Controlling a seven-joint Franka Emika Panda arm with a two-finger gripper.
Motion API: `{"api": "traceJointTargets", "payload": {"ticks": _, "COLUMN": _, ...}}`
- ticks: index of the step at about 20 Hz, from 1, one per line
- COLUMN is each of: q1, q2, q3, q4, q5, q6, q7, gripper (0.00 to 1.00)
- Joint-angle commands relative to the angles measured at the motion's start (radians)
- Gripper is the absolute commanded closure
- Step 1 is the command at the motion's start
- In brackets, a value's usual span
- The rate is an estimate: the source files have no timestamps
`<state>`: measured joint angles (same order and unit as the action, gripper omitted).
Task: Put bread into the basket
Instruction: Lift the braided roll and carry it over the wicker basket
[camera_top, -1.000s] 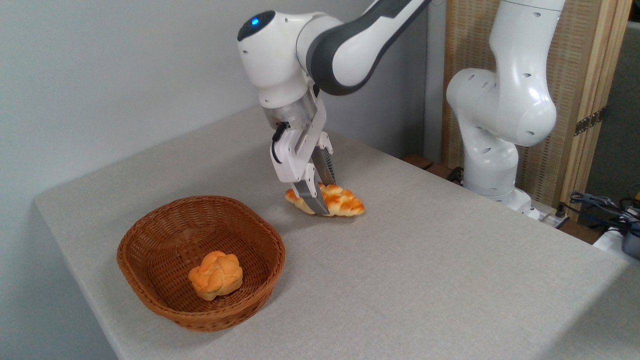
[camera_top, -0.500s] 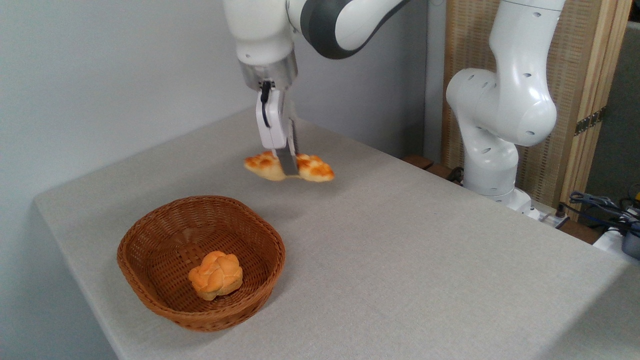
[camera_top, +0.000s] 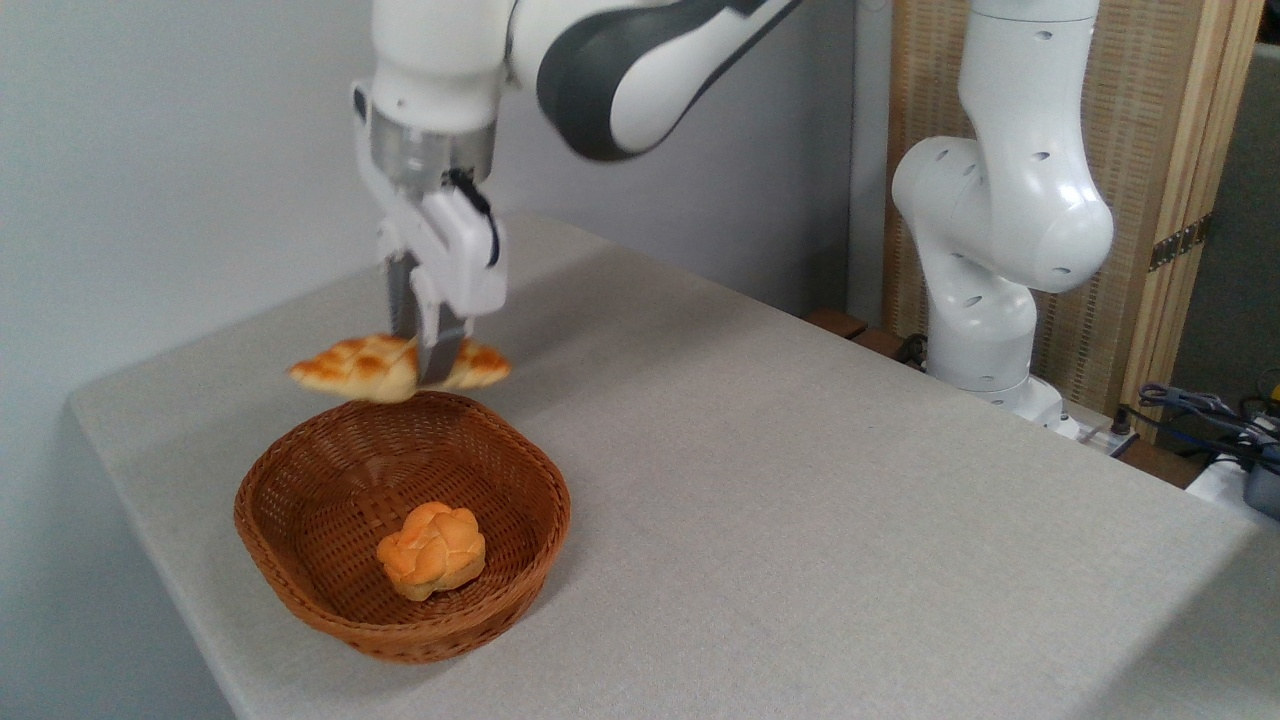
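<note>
One bread (camera_top: 355, 367) (clamped) | gripper (camera_top: 420, 372) | seemingly above basket (camera_top: 300, 600) rim

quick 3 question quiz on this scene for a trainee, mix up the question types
1. True or false: the bread is lying on the table.
2. What already sits in the basket? A) a round bun B) a cup C) nothing
3. What is the end effector doing?

Key
1. False: it hangs in the air by the basket's far rim.
2. A, the round bun.
3. It is shut on the bread, gripping near its middle.
</note>
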<state>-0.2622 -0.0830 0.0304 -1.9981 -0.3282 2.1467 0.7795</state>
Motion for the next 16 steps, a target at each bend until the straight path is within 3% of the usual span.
{"api": "traceJointTargets", "payload": {"ticks": 1, "q1": -0.003, "q2": 0.068, "q3": 0.005, "q4": 0.022, "q5": -0.018, "q6": 0.104, "q7": -0.029, "gripper": 0.44}}
{"api": "traceJointTargets", "payload": {"ticks": 4, "q1": -0.003, "q2": 0.075, "q3": 0.005, "q4": 0.015, "q5": -0.02, "q6": 0.104, "q7": -0.138, "gripper": 0.22}}
{"api": "traceJointTargets", "payload": {"ticks": 10, "q1": -0.003, "q2": 0.098, "q3": 0.005, "q4": 0.005, "q5": -0.023, "q6": 0.102, "q7": -0.284, "gripper": 0.02}}
{"api": "traceJointTargets", "payload": {"ticks": 16, "q1": -0.002, "q2": 0.1, "q3": 0.005, "q4": 0.007, "q5": -0.023, "q6": 0.107, "q7": -0.281, "gripper": 0.0}}
